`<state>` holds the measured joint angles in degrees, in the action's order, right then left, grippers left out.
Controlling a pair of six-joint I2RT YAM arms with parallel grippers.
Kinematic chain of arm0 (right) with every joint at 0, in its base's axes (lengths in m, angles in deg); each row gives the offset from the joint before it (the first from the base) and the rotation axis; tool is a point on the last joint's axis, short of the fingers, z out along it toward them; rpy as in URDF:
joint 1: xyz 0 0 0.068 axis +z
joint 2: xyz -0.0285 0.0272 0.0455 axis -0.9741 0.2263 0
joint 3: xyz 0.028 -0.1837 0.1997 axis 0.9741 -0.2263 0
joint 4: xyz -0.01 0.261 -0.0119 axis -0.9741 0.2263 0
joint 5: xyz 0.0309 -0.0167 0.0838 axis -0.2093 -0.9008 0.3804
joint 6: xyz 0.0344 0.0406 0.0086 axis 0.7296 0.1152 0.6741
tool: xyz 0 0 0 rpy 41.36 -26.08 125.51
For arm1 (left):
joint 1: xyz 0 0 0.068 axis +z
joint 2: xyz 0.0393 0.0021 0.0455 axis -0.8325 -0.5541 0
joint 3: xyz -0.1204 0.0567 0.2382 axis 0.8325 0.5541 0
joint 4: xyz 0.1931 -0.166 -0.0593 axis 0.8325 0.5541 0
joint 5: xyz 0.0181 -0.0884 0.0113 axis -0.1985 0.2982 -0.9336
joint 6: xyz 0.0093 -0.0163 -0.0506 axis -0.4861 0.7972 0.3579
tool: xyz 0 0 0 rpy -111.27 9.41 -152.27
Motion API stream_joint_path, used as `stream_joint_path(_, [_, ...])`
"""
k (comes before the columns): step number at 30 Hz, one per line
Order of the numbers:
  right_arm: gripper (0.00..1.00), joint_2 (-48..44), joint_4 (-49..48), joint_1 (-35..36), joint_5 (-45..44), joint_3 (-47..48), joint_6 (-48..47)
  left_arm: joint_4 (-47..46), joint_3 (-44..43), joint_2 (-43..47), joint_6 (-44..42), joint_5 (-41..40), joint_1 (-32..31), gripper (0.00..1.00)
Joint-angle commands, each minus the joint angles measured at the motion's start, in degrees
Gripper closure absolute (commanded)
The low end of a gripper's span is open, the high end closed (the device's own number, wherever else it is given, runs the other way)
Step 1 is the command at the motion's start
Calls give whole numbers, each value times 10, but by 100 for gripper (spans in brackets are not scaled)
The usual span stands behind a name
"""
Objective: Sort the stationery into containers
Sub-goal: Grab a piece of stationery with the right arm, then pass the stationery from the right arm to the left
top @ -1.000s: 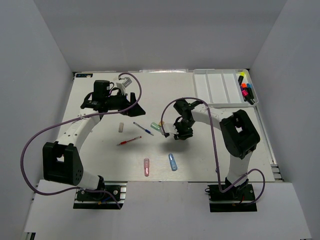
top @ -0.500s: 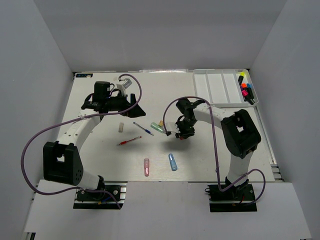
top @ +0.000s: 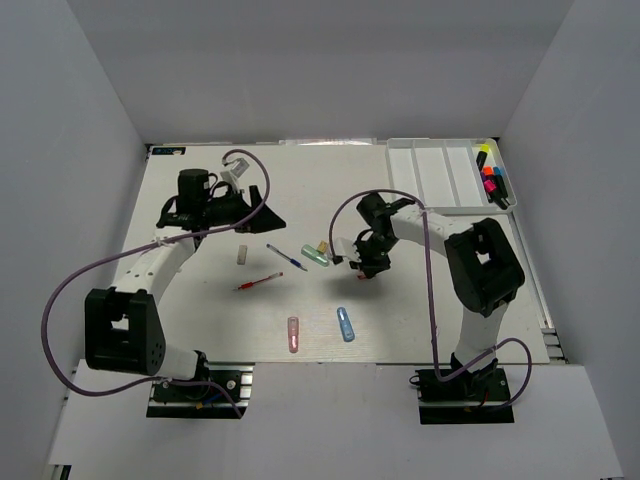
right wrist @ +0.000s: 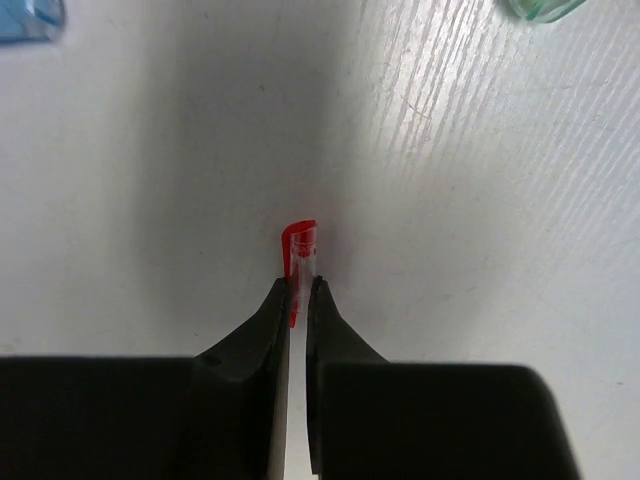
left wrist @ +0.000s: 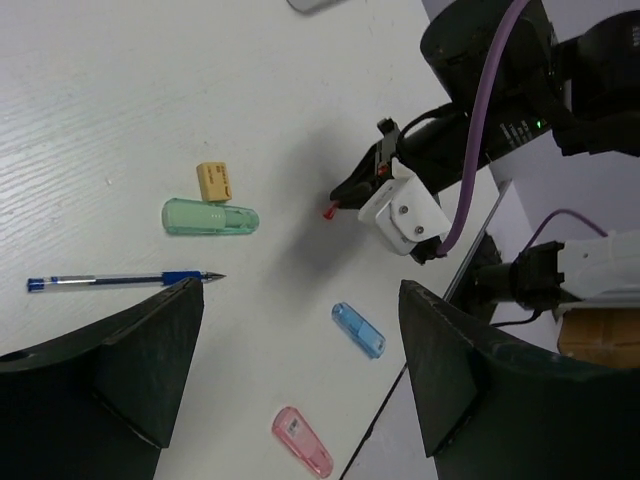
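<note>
Right gripper (right wrist: 298, 290) pinches one small red plastic cap (right wrist: 300, 242); left gripper (left wrist: 300, 300) gapes wide. Three pastel plastic capsules (left wrist: 210, 217) (left wrist: 358, 329) (left wrist: 302, 442) and two thin pens (top: 287, 258) (top: 258, 283) lie loose

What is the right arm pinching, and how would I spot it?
From the white tray at the table's far right corner, follow the right arm to its closed fingers near the table's middle. Pinched between them is a small red piece, far thinner than the green, blue and pink capsules lying loose nearby.
</note>
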<state>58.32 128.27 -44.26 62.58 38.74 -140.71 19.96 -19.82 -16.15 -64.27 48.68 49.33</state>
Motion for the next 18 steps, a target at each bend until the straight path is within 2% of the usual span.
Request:
stream_joint_path(1, [100,-32,23,-12,82,27,86,-107,23,40,106,33,27,12])
stream_joint_path(6, [100,-63,-1,-27,178,76,249,-151,60,61,135,4,22,22])
stream_joint_path(11, [100,-76,-44,-23,237,121,395,-139,78,58,141,-6,11,31])
stream_joint_path(18, [100,-59,-76,5,242,193,486,-156,89,35,177,-4,1,37])
